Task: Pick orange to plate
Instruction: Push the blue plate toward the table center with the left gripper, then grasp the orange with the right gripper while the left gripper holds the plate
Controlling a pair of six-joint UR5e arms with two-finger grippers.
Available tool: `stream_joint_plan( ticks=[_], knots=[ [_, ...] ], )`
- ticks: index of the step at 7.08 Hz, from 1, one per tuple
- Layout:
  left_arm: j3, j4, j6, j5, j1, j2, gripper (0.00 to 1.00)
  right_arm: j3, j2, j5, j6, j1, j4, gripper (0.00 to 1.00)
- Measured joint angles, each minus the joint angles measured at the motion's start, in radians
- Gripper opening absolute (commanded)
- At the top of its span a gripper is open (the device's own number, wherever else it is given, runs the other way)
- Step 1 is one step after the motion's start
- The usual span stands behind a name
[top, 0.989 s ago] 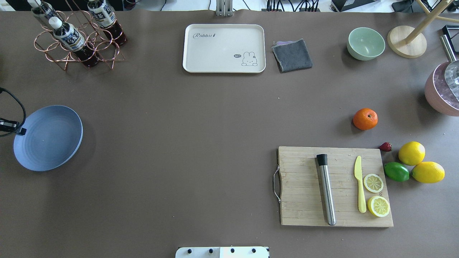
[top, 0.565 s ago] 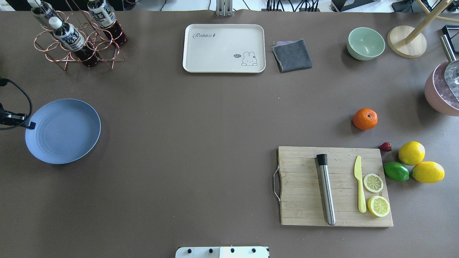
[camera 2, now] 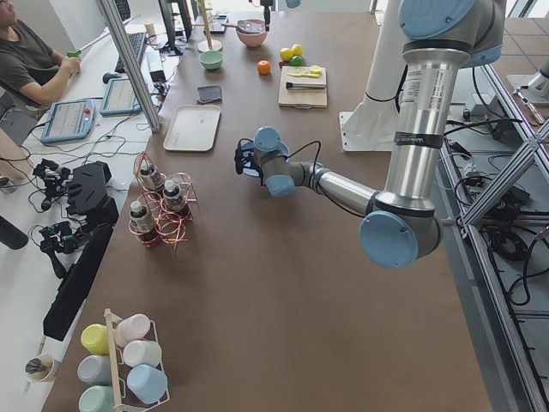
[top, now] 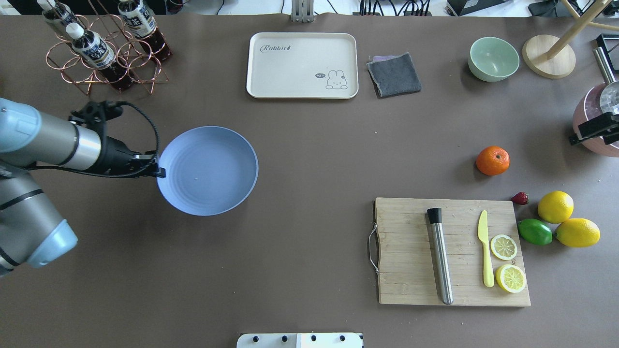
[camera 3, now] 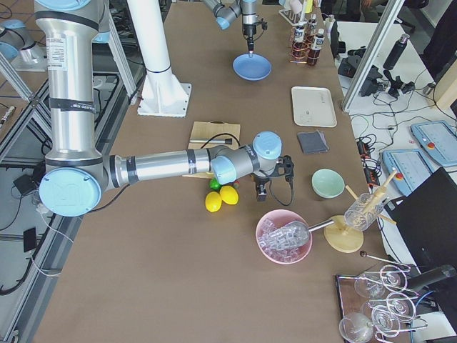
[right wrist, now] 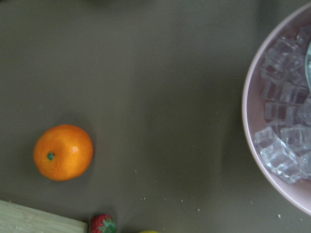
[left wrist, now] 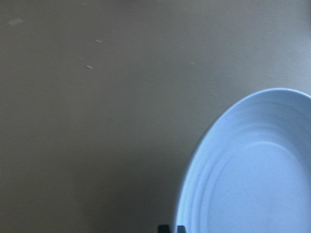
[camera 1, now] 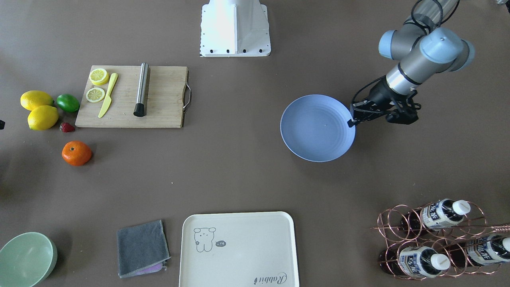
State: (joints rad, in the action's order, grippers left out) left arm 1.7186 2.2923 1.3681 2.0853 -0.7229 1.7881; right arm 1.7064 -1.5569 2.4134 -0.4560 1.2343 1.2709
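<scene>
The light-blue plate (top: 208,170) is left of the table's middle, and my left gripper (top: 159,170) is shut on its left rim. The front-facing view shows the same grip, gripper (camera 1: 351,121) pinching the plate (camera 1: 317,127). The left wrist view shows the plate (left wrist: 252,174) low right. The orange (top: 493,160) sits on the table at the far right, above the cutting board, and also shows as the orange (camera 1: 76,153) and the orange (right wrist: 63,152). My right gripper (top: 594,131) hangs at the right edge, right of the orange; it is wide open.
A cutting board (top: 411,290) carries a steel muddler, a yellow knife and lemon slices. Two lemons (top: 555,206), a lime (top: 535,231) and a strawberry (top: 520,197) lie beside it. A pink bowl of ice (right wrist: 252,97), a cream tray (top: 302,65), a cloth, a green bowl and a bottle rack (top: 104,53) stand around.
The left arm has carried the plate rightward, from the table's left edge towards its middle. The right gripper has come into view at the right edge. The orange has not moved.
</scene>
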Motion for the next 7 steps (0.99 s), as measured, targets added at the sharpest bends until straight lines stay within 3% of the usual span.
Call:
stream_joint_plan(
  ticks=[3, 5, 7],
  knots=[
    [-0.016, -0.149, 0.116, -0.213, 0.218, 0.184, 0.0, -0.043, 0.135, -0.125, -0.176, -0.187, -0.026, 1.0],
    [-0.037, -0.159, 0.13, -0.247, 0.258, 0.215, 0.0, -0.097, 0.19, -0.24, -0.219, -0.294, -0.027, 1.0],
    [-0.043, -0.16, 0.132, -0.257, 0.264, 0.223, 0.0, -0.138, 0.198, -0.266, -0.176, -0.325, -0.026, 1.0]
  ],
)
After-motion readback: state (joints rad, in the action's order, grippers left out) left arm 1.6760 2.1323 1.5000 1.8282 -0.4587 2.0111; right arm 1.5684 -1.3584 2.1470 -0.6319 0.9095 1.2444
